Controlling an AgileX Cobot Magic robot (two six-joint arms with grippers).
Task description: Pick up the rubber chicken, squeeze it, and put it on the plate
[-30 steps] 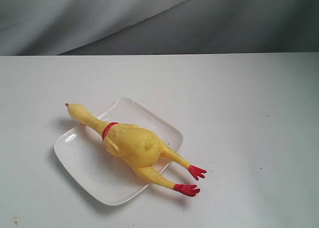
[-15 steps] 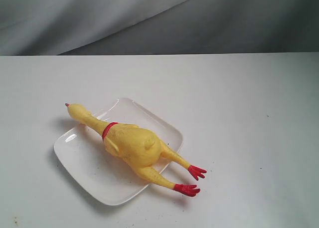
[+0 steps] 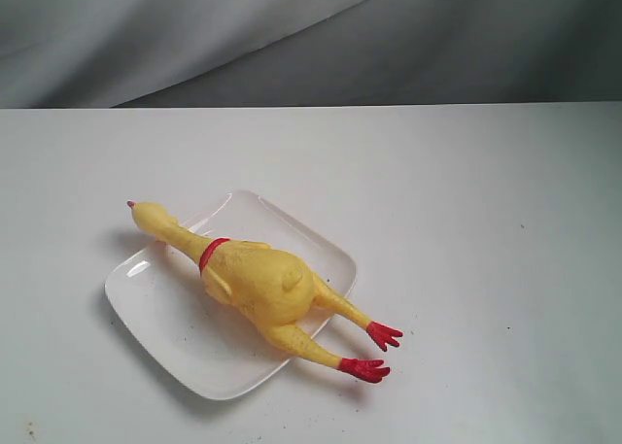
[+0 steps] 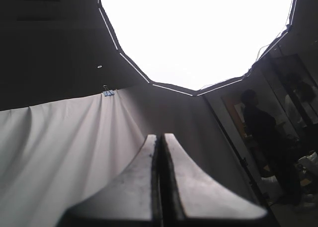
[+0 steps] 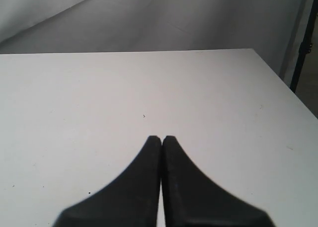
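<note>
**Resting on One Plate: One Chicken, Two Grippers Closed on Nothing**

Counted in the exterior view: one long yellow rubber toy chicken (image 3: 258, 284), one glossy white rounded-square plate (image 3: 160, 308), one white table (image 3: 466, 221), one grey cloth backdrop (image 3: 292, 36).

Chicken position:
- Lying diagonally across the plate, plump body in contact with the plate surface.
- Head and one small red beak tip reaching past the plate's far-left edge.
- One red neck band over the plate.
- Two thin legs running out over the near-right edge, ending in two red feet above or on the table just beside the plate; contact with the table not clear.

Left gripper (image 4: 160, 137):
- Two dark fingers pressed together along their full length, with nothing held between them.
- Aimed upward at pale draped cloth and one bright many-sided ceiling panel.
- One small blue clip (image 4: 108, 92) at the cloth's upper edge.

Right gripper (image 5: 161, 137):
- Two dark fingers likewise pressed tip to tip, gripping nothing.
- Positioned over a bare stretch of the white table, with neither chicken nor plate in its wrist view.
</note>
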